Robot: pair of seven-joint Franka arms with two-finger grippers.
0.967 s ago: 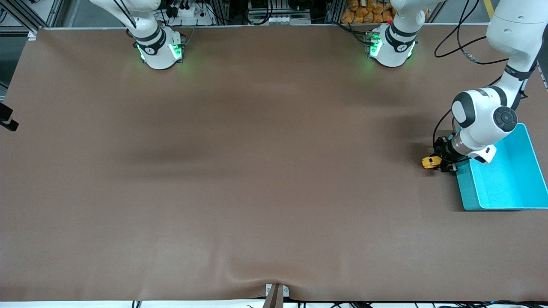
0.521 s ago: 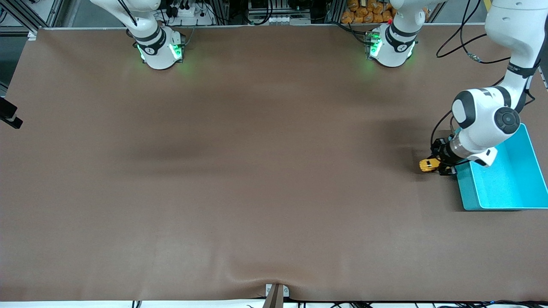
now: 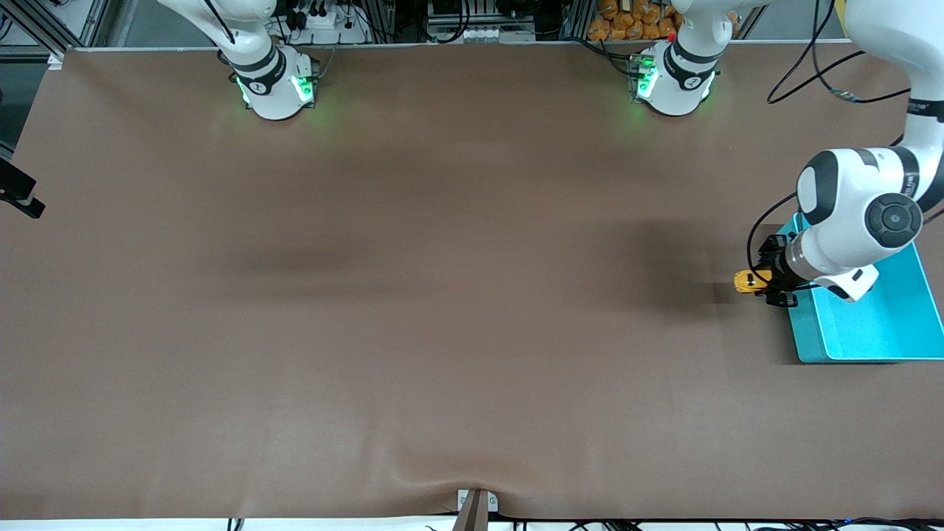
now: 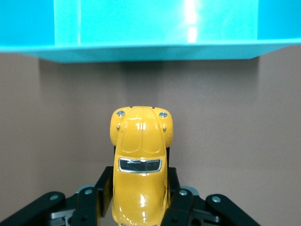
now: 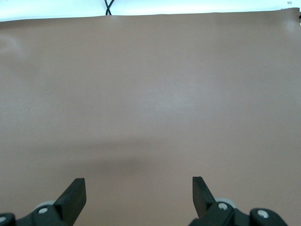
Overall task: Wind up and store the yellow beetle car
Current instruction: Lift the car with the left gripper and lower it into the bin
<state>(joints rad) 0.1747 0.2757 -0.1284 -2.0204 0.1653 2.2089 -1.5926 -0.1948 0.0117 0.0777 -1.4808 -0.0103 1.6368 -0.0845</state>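
Observation:
The yellow beetle car is held in my left gripper, well above the table beside the turquoise bin. In the left wrist view the car sits between the black fingers, its rounded end toward the bin's wall, with bare table between them. The bin's inside shows nothing in it. My right gripper is open and empty over bare brown table; it does not show in the front view.
The bin stands at the left arm's end of the table, close to the table's edge. The brown mat has a raised wrinkle near the front edge. A black part juts in at the right arm's end.
The left arm has swung toward its end of the table, and the car in its gripper has shifted slightly toward the bin. The grip has not changed.

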